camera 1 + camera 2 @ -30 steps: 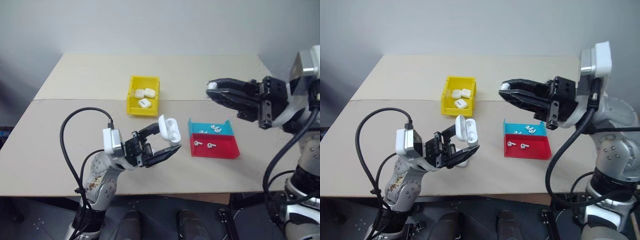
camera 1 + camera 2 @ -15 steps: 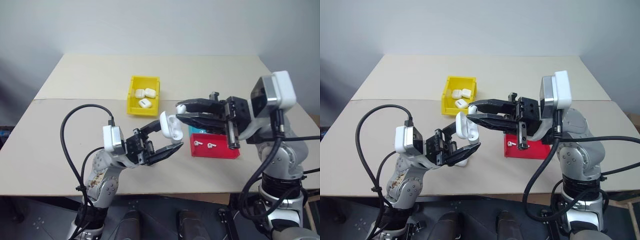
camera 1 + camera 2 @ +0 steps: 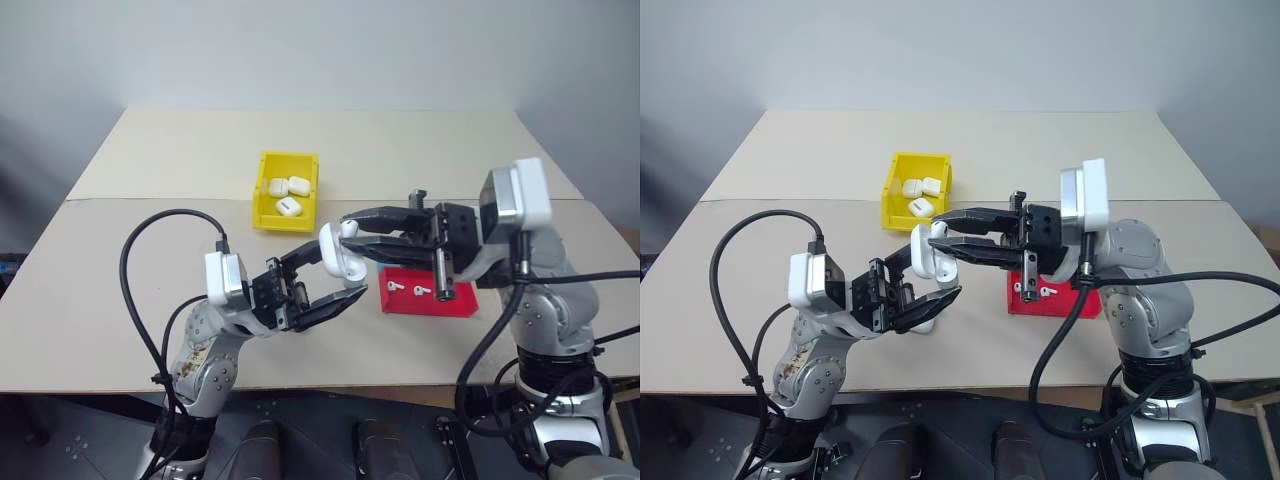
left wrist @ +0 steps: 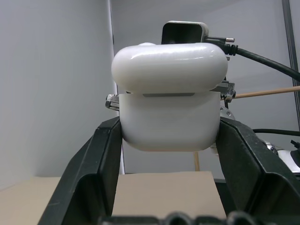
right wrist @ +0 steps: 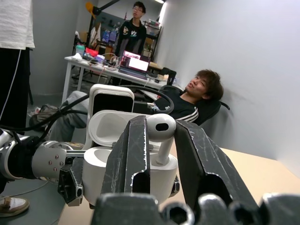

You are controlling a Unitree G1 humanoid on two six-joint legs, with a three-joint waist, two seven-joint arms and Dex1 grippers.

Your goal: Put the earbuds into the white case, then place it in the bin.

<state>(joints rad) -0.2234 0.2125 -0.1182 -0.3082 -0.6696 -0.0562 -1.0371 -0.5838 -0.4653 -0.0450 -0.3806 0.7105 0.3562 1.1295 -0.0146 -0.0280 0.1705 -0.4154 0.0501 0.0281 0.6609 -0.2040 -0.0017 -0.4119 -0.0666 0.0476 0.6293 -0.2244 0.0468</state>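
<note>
Right now my left claw (image 3: 335, 283) is clamped on the white case (image 3: 340, 254), holding it up above the tabletop (image 3: 150, 230) with its lid flipped open. From my left wrist the case (image 4: 169, 101) sits squarely between both black fingers (image 4: 91, 178), touching each side.

My right claw (image 3: 350, 232) reaches in from the other side, pinching one of the earbuds (image 5: 160, 127) by its rounded head — its stem points down toward the case. That earbud hangs just above the open mouth of the case (image 5: 101, 166), close to it; whether it touches the socket I cannot tell.

Further back on the tabletop stands the bin (image 3: 287, 190), yellow, with three closed white cases (image 3: 288, 192) lying inside it. Beside my right arm sits a shallow red tray (image 3: 428, 292) with two more earbuds (image 3: 407, 289) lying in it, well apart from the case I hold. A sliver of the teal tray (image 3: 382, 262) shows just behind it, mostly hidden by my right claw.

From my right wrist I also see people (image 5: 197, 96) in the room beyond — one seated, others standing by a desk (image 5: 101, 65).
</note>
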